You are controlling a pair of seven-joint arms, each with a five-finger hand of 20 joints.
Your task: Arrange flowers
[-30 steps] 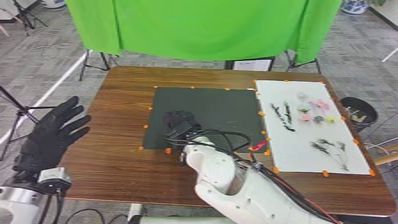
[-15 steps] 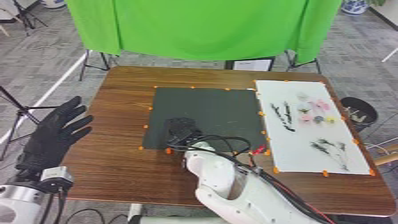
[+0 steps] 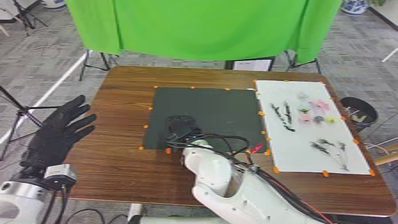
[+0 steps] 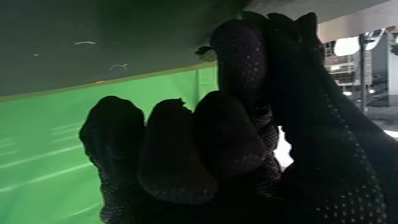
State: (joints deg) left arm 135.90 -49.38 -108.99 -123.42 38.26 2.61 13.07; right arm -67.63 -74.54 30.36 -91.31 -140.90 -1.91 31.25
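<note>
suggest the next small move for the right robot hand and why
Probably lower the right robot hand slightly and loosen its pinch: it is over the dark mat, seemingly with a small dark piece held at its fingertips.

Glossy brown wood worktop [image 3: 111,130], centre; smooth green cloth [image 3: 200,30], top; matt dark sheet [image 3: 213,102], mid-frame.

The head view is evenly bright, the right wrist view darker and backlit.
</note>
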